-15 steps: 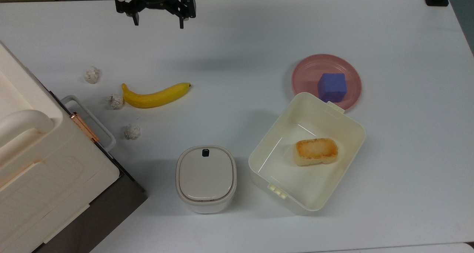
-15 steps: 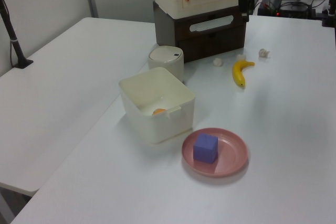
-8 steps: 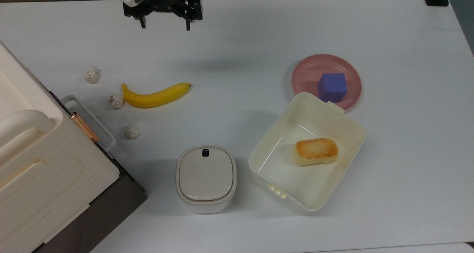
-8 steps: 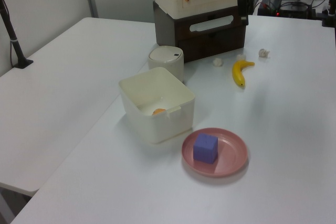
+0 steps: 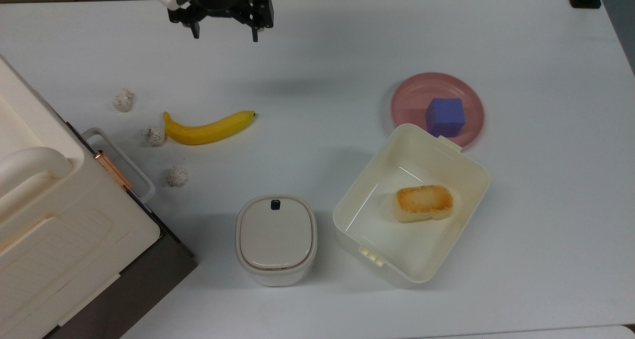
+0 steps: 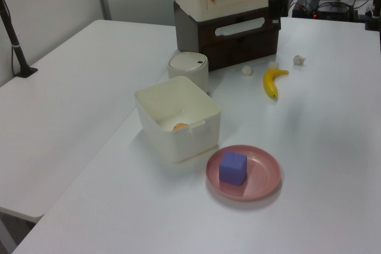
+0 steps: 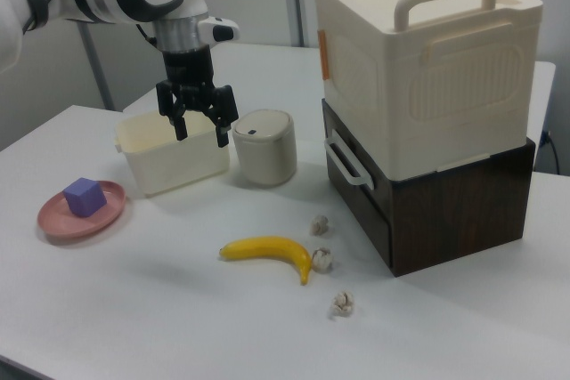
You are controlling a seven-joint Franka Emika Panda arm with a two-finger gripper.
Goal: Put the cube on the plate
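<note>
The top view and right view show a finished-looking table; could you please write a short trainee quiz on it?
1. True or false: the cube sits on the plate.
2. What lies in the cream box? A) banana B) bread block C) cube
3. Is the hand open or shut, and does it hold anything?

Key
1. True.
2. B: the bread block; the banana lies on the table.
3. Open and empty, above the table, away from the plate.

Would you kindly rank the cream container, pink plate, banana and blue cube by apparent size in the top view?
Largest to smallest:
1. cream container
2. pink plate and banana, similar in span, so unranked
3. blue cube
</note>
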